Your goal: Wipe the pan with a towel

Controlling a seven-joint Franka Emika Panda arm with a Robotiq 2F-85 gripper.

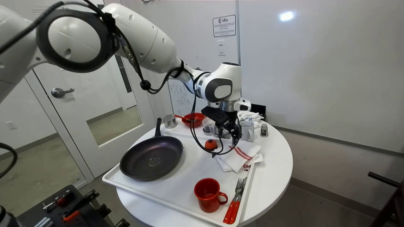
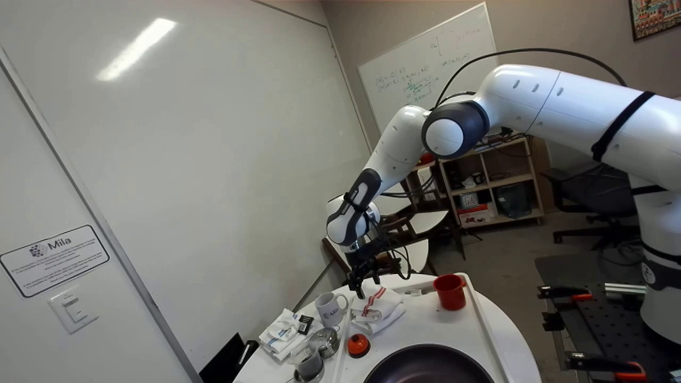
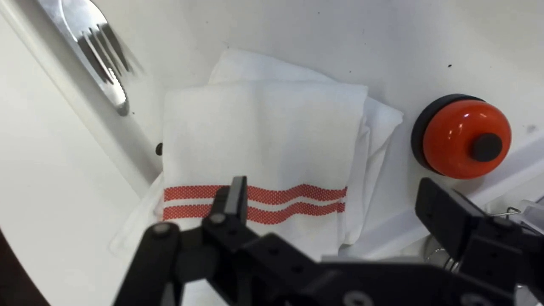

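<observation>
We see the gripper (image 3: pixel 332 185), jaws well apart, over the folded towel (image 3: pixel 263 131) on the tray (image 3: pixel 280 25), one finger (image 3: pixel 235 199) above red stripes (image 3: pixel 276 196) running toward the other finger (image 3: pixel 444 208), which hangs past the towel's edge, while its near side is hidden behind the gripper and an exterior view crops the pan (image 2: pixel 430 367)

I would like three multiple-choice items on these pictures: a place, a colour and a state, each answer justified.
1. Where does the red mug stand? A) in the pan B) on the tray C) on the floor
2. In the wrist view, what colour are the stripes on the towel? A) green B) yellow C) red
3. How is the gripper? A) open B) shut on the towel C) shut on the pan

1: B, both exterior views show it there. 2: C, red shows against white cloth. 3: A, its fingers stand wide apart.
</observation>
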